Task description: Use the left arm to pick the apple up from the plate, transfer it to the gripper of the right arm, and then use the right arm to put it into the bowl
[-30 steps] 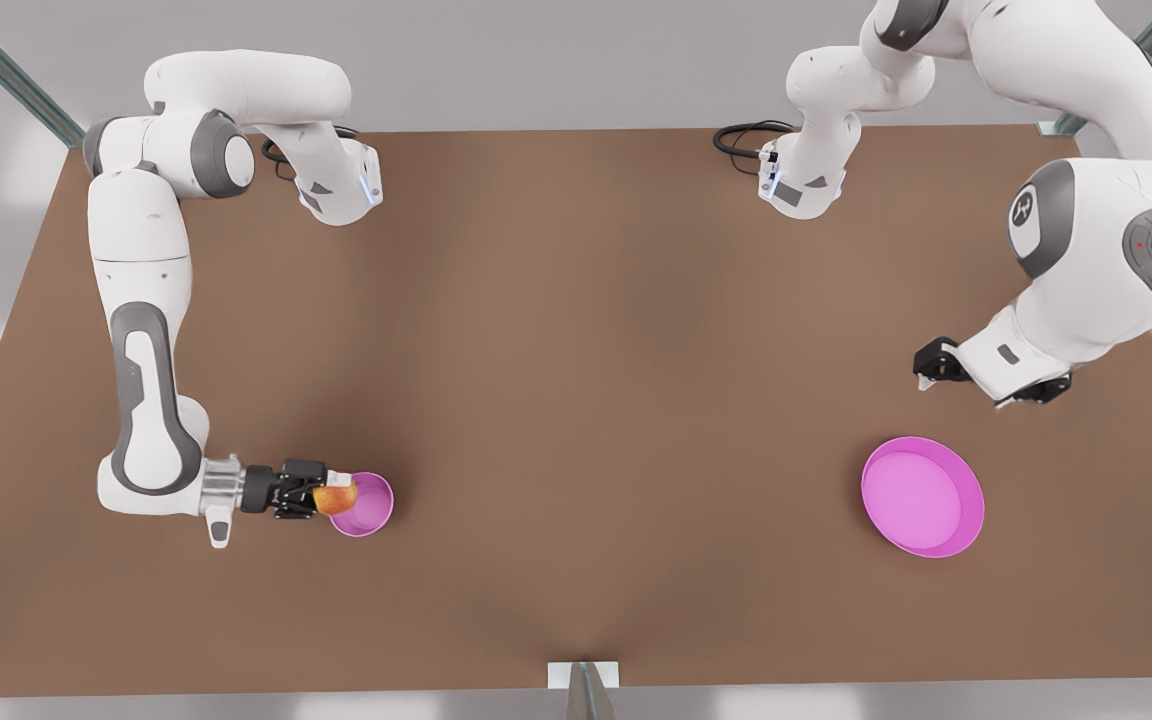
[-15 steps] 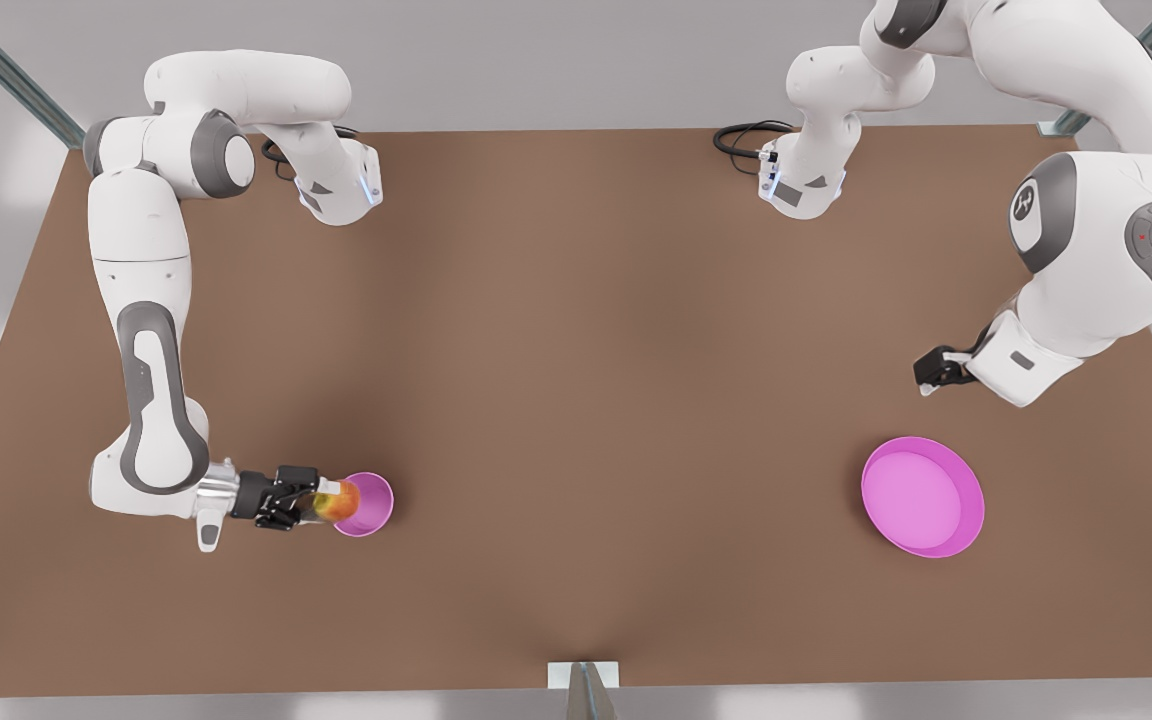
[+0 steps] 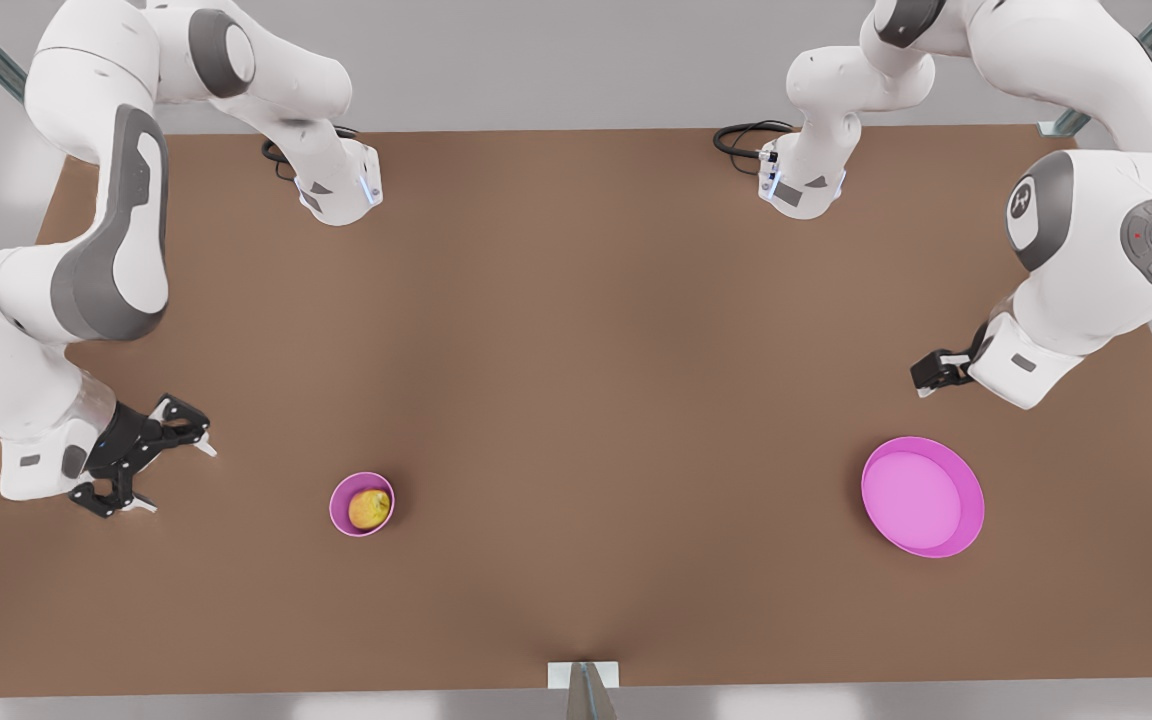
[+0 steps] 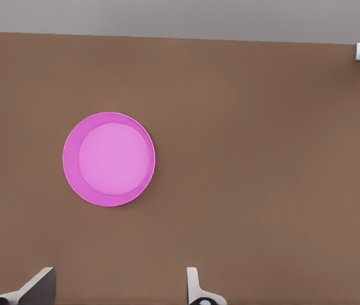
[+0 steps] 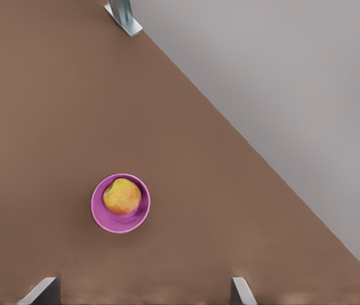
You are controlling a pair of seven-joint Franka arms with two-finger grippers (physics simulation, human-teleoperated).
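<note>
While the apple (image 3: 369,508) sits inside the bowl (image 3: 338,500) at the front view's near left, the right gripper (image 3: 148,455) hangs open and empty just to the left of it, apart from the bowl. At the front view's right, the left gripper (image 3: 932,373) hovers beyond the far side of the plate (image 3: 971,510); from here I cannot tell how wide it stands.

From the left wrist view, the plate (image 4: 72,159) lies bare on the desk (image 4: 262,159) ahead of 2 spread fingertips (image 4: 194,287) holding nothing.

From the right wrist view, the apple (image 5: 122,196) rests in the bowl (image 5: 100,216), ahead of parted fingertips (image 5: 240,291). Judging by this, the placing looks done; the right arm is the nearer one.
</note>
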